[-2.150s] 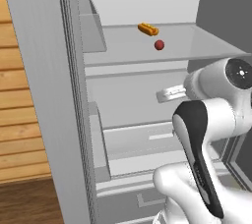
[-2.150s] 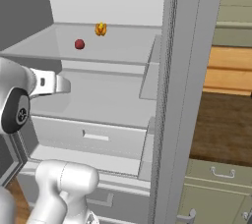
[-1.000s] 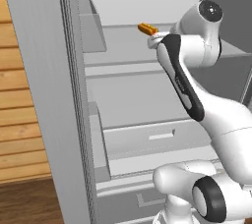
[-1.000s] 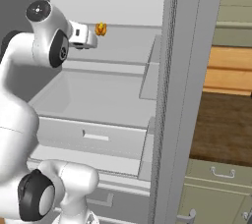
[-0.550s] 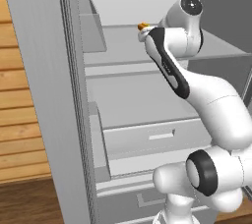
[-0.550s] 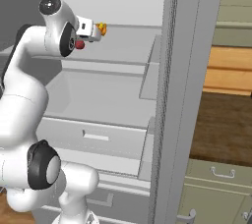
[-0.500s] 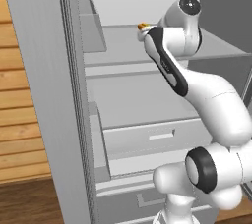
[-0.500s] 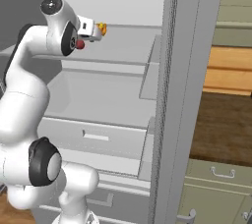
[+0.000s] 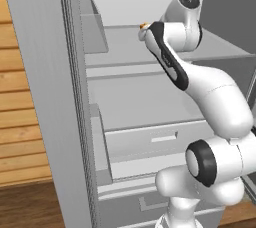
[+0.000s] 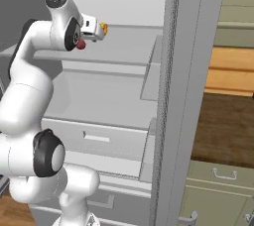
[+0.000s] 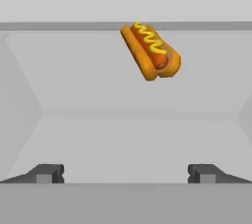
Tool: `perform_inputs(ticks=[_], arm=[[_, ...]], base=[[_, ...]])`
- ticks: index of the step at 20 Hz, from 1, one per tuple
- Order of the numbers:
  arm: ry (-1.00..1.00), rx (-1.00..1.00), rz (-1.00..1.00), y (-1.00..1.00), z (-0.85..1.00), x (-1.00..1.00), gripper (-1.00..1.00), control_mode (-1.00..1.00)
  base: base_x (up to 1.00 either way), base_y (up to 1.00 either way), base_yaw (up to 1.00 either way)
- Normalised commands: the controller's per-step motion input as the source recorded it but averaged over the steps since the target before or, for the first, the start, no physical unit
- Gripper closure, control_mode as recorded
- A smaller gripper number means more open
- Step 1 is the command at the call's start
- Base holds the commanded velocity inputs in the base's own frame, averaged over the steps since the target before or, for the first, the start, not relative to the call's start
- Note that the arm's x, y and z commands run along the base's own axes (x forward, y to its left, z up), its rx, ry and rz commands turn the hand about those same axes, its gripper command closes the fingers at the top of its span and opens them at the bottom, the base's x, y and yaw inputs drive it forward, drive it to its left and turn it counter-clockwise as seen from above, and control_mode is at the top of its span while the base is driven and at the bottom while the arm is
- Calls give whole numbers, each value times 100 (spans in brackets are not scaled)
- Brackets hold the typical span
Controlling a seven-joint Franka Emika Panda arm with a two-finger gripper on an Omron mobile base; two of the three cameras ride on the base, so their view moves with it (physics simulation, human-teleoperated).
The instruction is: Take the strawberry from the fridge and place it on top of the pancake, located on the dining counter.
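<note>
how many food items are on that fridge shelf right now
2: an orange-yellow hotdog with mustard at the shelf's back, and a small dark red strawberry half hidden behind the arm. Others may be hidden.

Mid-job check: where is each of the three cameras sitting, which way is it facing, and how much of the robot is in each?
Left base view: behind-left, facing the open fridge; arm rises lower right.
Right base view: behind-right, same fridge; arm lower left, strawberry beside its wrist.
Hand view: on the hand, facing along the shelf at the hotdog; pincer tips spread wide at the bottom.
Shared: both base views show the fridge shelves, drawers and arm.
</note>
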Motion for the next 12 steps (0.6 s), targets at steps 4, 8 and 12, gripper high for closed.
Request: perform_inputs(ticks=[4, 8, 12], arm=[[-10, 3, 0, 0, 0, -31, -100, -100], [-15, 0, 0, 0, -18, -17, -100, -100], [-14, 0, 0, 0, -4, -4, -100, -100]], base=[[0, 0, 0], [0, 0, 0], [0, 0, 0]])
